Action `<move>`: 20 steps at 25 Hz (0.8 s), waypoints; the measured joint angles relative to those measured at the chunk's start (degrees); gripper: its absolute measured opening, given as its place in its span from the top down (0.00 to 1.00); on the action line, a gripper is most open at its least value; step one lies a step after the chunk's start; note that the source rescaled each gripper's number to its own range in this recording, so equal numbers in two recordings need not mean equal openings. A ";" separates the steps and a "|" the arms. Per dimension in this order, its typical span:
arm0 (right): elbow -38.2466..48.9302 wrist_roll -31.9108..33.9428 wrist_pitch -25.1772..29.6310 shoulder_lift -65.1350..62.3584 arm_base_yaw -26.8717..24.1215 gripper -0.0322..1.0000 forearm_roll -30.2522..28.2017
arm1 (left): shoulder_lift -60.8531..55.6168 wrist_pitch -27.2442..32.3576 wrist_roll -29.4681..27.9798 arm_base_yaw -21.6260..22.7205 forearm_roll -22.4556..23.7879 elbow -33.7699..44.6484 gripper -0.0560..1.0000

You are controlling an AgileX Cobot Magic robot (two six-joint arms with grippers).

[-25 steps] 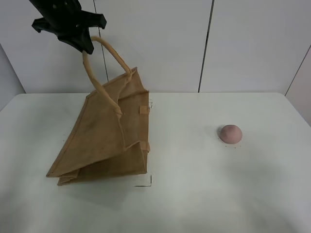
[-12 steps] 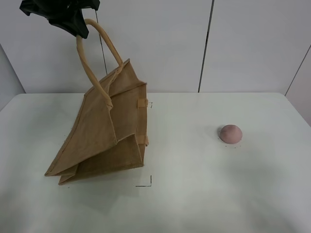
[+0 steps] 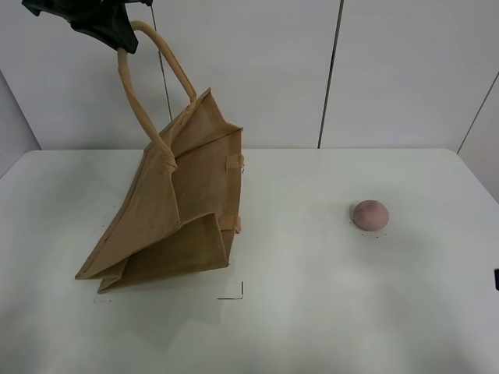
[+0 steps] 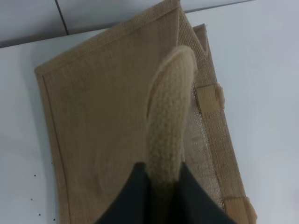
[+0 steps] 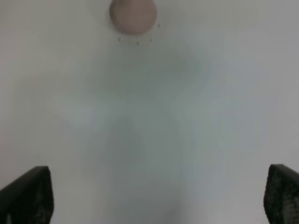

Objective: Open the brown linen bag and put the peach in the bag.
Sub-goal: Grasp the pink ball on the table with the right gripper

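The brown linen bag (image 3: pixel 175 210) stands tilted on the left of the white table, its base on the surface and its top pulled up. My left gripper (image 3: pixel 117 35) is shut on one rolled loop handle (image 3: pixel 140 101) and holds it high at the top left. The left wrist view shows the handle (image 4: pixel 168 126) pinched between the dark fingers (image 4: pixel 135 196) above the bag's side (image 4: pixel 93 121). The pink peach (image 3: pixel 369 214) lies on the table at the right, also in the right wrist view (image 5: pixel 133 15). My right gripper (image 5: pixel 156 196) is open, well short of the peach.
The white table (image 3: pixel 312 312) runs to a pale panelled wall at the back. Small black corner marks (image 3: pixel 234 292) sit on the table by the bag's base. A sliver of the right arm (image 3: pixel 496 279) shows at the right edge.
My left gripper has risen and moved left with the handle. The bag's top has been pulled higher and the bag stands more upright. The peach has not moved.
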 joint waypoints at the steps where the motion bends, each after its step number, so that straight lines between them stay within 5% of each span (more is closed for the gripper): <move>1: -1.16 0.00 -0.98 4.79 0.00 0.00 0.06 | 0.00 0.00 0.00 0.00 0.00 0.00 0.95; 10: -17.88 -0.21 -6.36 45.62 0.00 0.00 0.19 | 0.00 0.00 0.81 0.00 -0.11 0.00 0.95; 20: -41.28 -0.50 -3.67 75.89 1.04 0.00 0.30 | 0.00 0.00 0.81 0.00 -0.11 0.00 0.95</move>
